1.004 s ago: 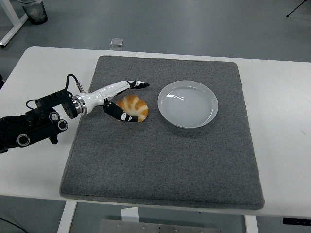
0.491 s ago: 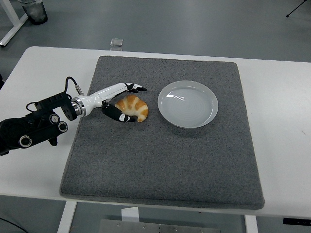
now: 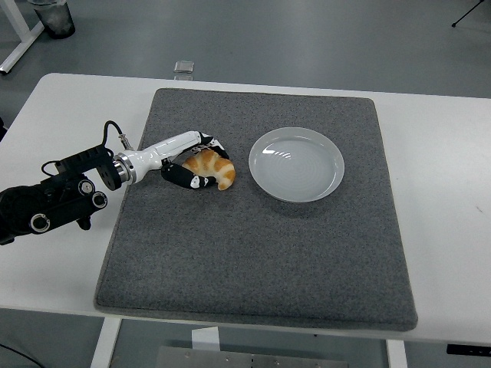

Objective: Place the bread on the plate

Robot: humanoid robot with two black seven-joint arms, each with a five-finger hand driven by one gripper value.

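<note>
Left hand [image 3: 193, 162] reaches in from the left edge of the white table [image 3: 445, 192] onto the grey mat [image 3: 261, 261]. Its fingers [image 3: 213, 142] curl over the far side of the bread [image 3: 212, 169], and the thumb wraps the near side; the hand is closed around the bread. The bread, a golden croissant-shaped piece, lies on the mat, left of centre and toward the far edge. From this view it cannot be told whether it is lifted off the mat or resting on it.

White plate [image 3: 297, 164] sits on the mat just to the right of the bread, apart from it, with a narrow strip of mat between them. The plate holds nothing.

The left forearm, white near the wrist and black further back, with a thin black cable, crosses the mat's left edge and lies over the bare table.

Right arm is not visible.

Past the table's far edge a small grey object [image 3: 183, 67] lies on the floor.
</note>
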